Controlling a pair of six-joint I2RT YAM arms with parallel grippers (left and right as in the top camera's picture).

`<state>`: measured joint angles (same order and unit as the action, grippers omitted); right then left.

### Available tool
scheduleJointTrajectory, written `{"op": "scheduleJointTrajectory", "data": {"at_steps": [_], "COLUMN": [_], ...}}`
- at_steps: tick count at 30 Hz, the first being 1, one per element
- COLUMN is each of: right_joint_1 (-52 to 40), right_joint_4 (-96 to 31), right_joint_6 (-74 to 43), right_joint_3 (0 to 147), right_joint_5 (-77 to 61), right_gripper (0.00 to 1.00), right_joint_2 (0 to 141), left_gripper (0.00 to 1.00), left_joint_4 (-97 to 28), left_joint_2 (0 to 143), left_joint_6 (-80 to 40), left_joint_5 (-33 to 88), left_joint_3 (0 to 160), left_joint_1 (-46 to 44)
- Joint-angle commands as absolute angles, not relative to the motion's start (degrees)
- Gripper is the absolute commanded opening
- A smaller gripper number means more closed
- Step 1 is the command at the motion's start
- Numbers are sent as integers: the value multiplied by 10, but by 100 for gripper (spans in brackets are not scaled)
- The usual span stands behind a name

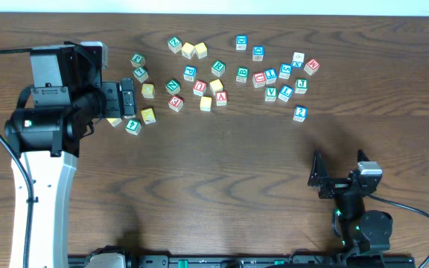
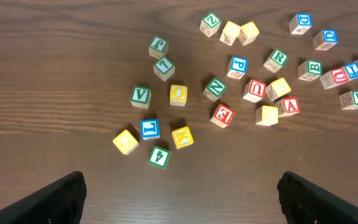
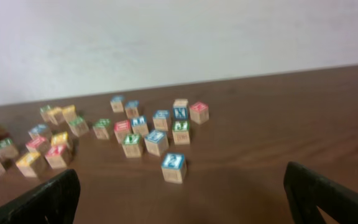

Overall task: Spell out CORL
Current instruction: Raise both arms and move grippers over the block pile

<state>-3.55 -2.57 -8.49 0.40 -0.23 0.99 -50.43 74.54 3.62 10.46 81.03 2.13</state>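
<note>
Lettered wooden blocks lie scattered on the dark wooden table (image 1: 222, 171). In the left wrist view I see a yellow O block (image 2: 178, 94), a blue L block (image 2: 150, 129), a green R block (image 2: 276, 60) and a red block that looks like a C (image 2: 339, 76). The O also shows in the overhead view (image 1: 148, 91), as does the R (image 1: 218, 68). My left gripper (image 1: 127, 98) hovers over the left end of the cluster, open and empty (image 2: 179, 205). My right gripper (image 1: 339, 167) is open and empty (image 3: 185, 199), at the front right, apart from the blocks.
Other blocks around the left gripper include a green V (image 2: 140, 96), a yellow K (image 2: 182, 137) and a green 4 (image 2: 159, 155). A blue 2 block (image 3: 173, 163) stands alone nearest the right gripper, also in the overhead view (image 1: 299, 113). Black cables run beside both arms.
</note>
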Motion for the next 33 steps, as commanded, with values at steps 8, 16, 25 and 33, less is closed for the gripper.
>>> {"op": "scheduleJointTrajectory", "data": {"at_steps": [8,16,25,33], "right_joint_1": [-36,-36,-36,-36], "right_joint_4": [-38,26,-9,-114], "right_joint_6": [-77,-122,-117,-96], "right_joint_3": [3,39,249,441], "right_joint_5": [14,-27,-67,-107], "right_gripper": [99,99,99,99], "right_joint_2": [21,95,311,497], "left_gripper": [98,97,98,98], "left_joint_4": [-474,-463,-462,-441], "left_joint_2": [749,749,749,749], "left_joint_6": [31,29,-13,-29], "left_joint_5": [110,110,110,110], "left_joint_3": [823,823,823,823], "left_joint_1": [21,21,21,21]}}
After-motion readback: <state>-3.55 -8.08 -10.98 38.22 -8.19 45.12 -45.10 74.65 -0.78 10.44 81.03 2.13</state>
